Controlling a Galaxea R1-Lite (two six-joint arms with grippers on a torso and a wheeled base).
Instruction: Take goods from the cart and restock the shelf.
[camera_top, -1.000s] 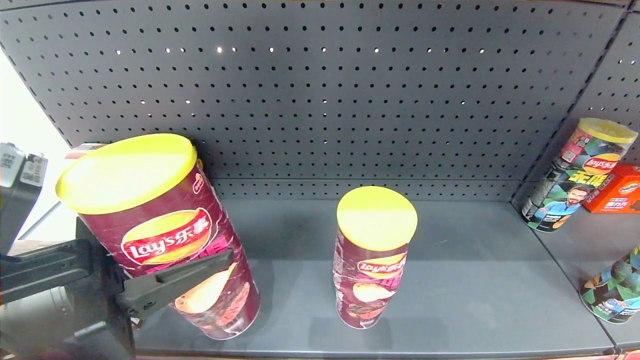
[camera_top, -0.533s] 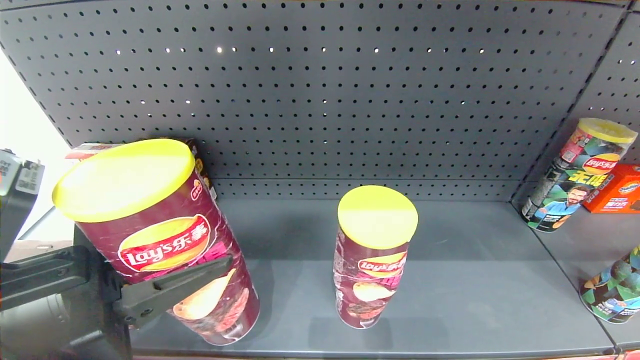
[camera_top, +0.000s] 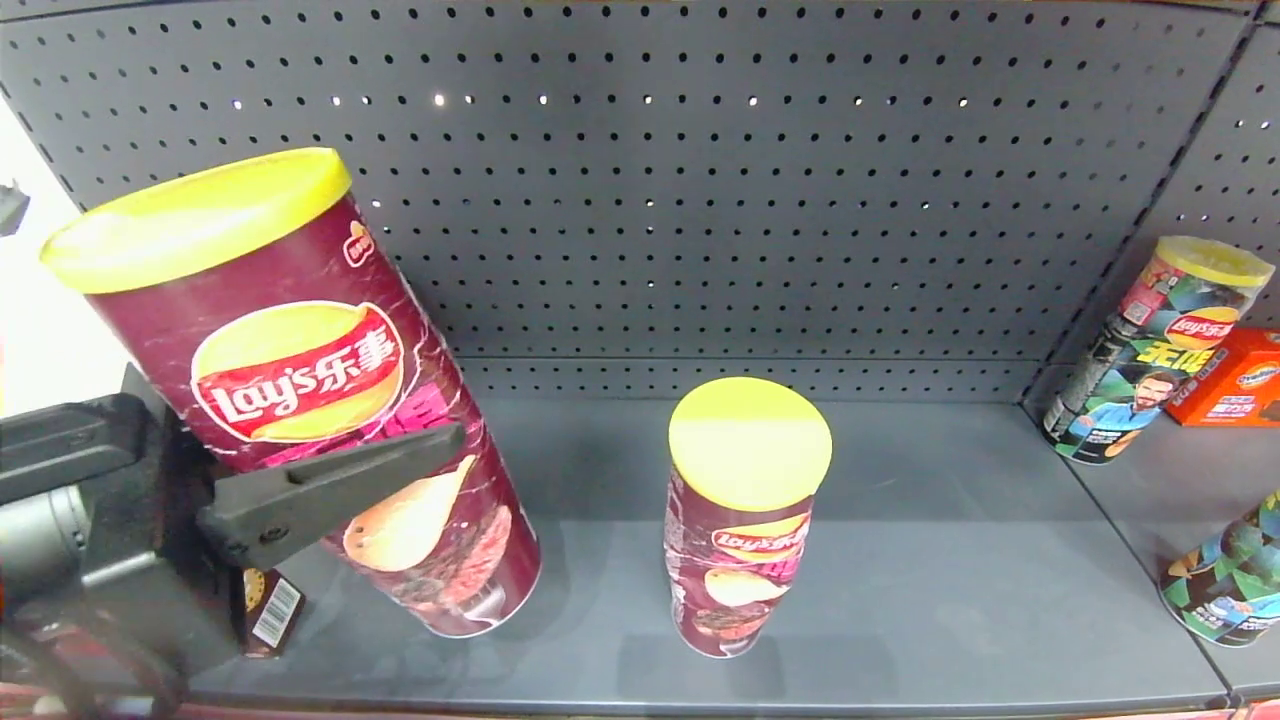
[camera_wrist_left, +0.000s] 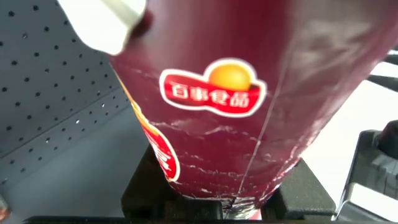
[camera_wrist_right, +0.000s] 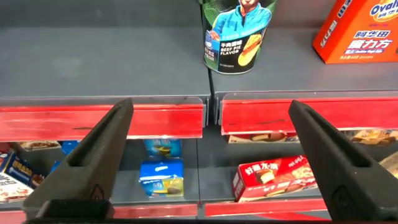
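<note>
Left gripper (camera_top: 410, 430) is clamped on a tall maroon cardboard chip can with yellow plastic lid (camera_top: 300, 370); we see one dark finger across its front at mid-height. The can tilts, lid leaning left, base low over the grey metal shelf (camera_top: 950, 580) at its left front; we cannot tell whether it touches. Its label carries a red-and-yellow oval logo with a chip pictured beneath. We note a second matching can (camera_top: 745, 520) upright mid-shelf, well apart. Right gripper (camera_wrist_right: 211, 109) hangs empty, fingers spread wide, before red shelf-edge strips (camera_wrist_right: 155, 121).
</note>
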